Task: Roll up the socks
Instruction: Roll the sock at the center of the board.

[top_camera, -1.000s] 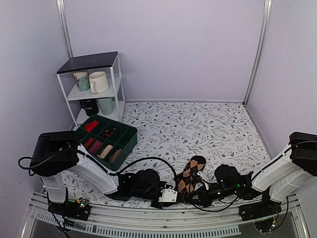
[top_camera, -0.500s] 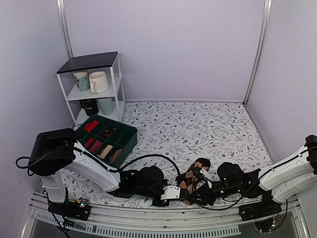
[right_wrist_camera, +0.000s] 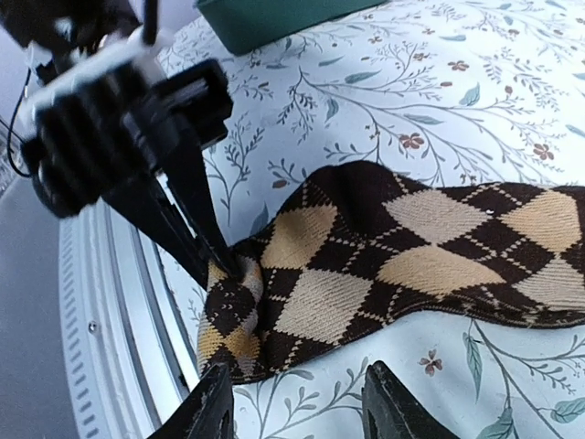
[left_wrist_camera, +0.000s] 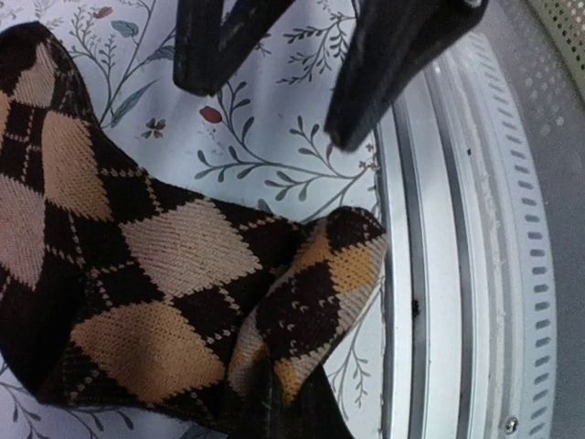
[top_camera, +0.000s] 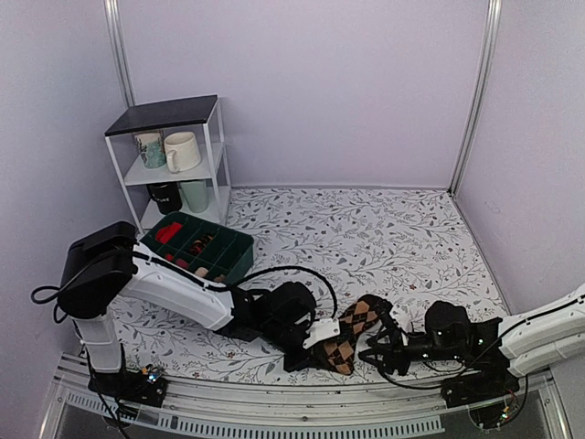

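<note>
Pinching the near tip of the socks (top_camera: 355,322) with the left gripper (right_wrist_camera: 233,265), jaws shut tight on the cloth, right by the metal rail (left_wrist_camera: 439,274) at the front of the flowery table (top_camera: 366,238). Bunching that tip into a small fold, with the rest of the brown and tan diamond socks lying flat on the table. Hanging the right gripper (right_wrist_camera: 302,404) just beside the fold, jaws apart, holding nothing. Sitting well apart at the back left, a green box (top_camera: 239,245) and a white shelf (top_camera: 164,114) with mugs (top_camera: 181,151).
</note>
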`<state>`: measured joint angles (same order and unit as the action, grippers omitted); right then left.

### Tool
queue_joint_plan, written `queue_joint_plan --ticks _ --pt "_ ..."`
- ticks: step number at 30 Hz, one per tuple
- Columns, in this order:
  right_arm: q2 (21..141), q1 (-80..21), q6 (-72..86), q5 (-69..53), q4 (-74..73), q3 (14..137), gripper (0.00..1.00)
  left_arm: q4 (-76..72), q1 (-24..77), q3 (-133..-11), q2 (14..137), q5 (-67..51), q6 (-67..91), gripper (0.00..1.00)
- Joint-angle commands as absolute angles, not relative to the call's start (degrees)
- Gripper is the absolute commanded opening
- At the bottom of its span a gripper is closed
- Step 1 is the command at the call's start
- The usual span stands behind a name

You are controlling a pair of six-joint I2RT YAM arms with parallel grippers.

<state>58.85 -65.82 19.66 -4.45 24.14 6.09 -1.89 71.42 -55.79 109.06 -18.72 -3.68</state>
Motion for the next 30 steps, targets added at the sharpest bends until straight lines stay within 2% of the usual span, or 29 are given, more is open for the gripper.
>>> queue_joint_plan --ticks 1,10,18,26,28,30 --pt "63.8 -69.6 15.4 -1.2 32.1 5.5 0.50 14.7 70.0 -55.1 117.3 -23.2 0.0 0.00" --pt "74.5 -74.2 8.9 1.8 42.4 5.7 0.56 15.7 69.0 -54.9 119.0 -25.0 -0.6 0.00" --pt "82.4 -74.4 5.8 2.2 44.5 9.0 0.58 15.2 69.0 -54.7 118.9 -25.3 -0.7 0.00" --pt "83.9 -74.4 5.6 0.0 46.3 9.8 0.53 14.8 68.9 -54.7 119.7 -26.2 -1.0 0.00" --pt "84.5 -74.4 5.5 -1.0 46.2 10.3 0.49 14.8 68.8 -54.7 119.9 -26.2 -1.1 0.00" --pt "85.5 -74.3 5.6 -2.3 45.4 11.0 0.41 14.6 68.7 -54.7 119.9 -26.2 -1.0 0.00"
